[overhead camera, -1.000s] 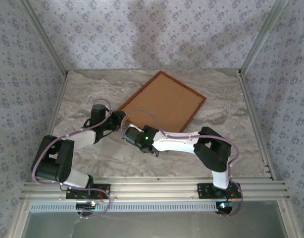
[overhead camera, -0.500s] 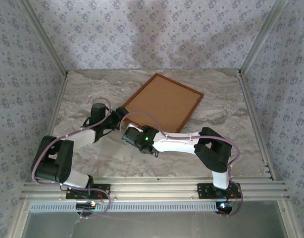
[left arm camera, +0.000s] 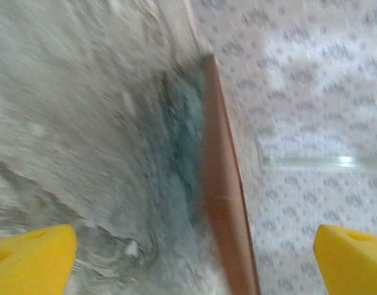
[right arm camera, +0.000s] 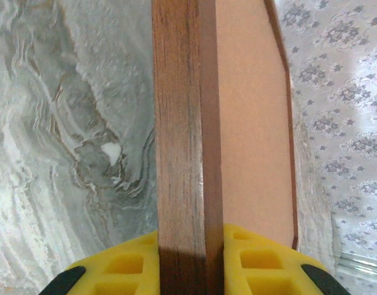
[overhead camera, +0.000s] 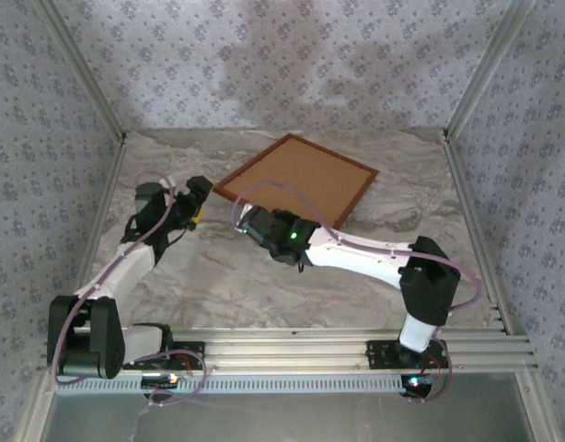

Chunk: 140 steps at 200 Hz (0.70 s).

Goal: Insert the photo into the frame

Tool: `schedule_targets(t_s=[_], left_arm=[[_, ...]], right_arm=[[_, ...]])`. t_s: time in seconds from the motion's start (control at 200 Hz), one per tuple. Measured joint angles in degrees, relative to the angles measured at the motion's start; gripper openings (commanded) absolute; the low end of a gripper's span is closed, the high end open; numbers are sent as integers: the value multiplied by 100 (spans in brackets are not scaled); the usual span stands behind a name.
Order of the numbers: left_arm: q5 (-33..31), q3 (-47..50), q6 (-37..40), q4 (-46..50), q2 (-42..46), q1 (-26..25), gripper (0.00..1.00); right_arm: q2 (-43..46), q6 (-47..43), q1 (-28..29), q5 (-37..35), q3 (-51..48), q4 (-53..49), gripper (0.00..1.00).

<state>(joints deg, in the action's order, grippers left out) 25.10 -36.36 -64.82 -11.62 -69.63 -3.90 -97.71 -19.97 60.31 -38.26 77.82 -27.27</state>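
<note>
Two grippers differ: the right gripper (right arm camera: pixel 188 249) is clamped on the wooden frame (right arm camera: pixel 179 123), with the brown backing board (right arm camera: pixel 250 123) stretching ahead of it. The left gripper (overhead camera: pixel 196 197) gapes empty, the frame's corner just ahead. A teal blur beneath that edge is probably just shading on the marble (left arm camera: pixel 179 141). The lifting step looks just begun; next, raise the frame further.

Surface: table (overhead camera: pixel 218 285), grey-white marbled top | On it: reddish-brown wooden frame (overhead camera: pixel 333 154), far middle, set askew, back side up | Within frame: plain brown backing board (overhead camera: pixel 296 182) | Flat or tipped: unclear
</note>
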Motion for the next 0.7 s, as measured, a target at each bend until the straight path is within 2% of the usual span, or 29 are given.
schedule_targets(t_s=[0.145,0.44,0.7], left_arm=[[-98,608,-219,68,2,428,98],[-109,704,-214,181,-149,457,98],[-44,699,-208,160,-380,466,99]], right_arm=[[367,-52,-341,658,667,-420,0],[732,610,-1139,2013,2533,-1399,0],[734,1423,-2004,2968,3622,-2031,0]])
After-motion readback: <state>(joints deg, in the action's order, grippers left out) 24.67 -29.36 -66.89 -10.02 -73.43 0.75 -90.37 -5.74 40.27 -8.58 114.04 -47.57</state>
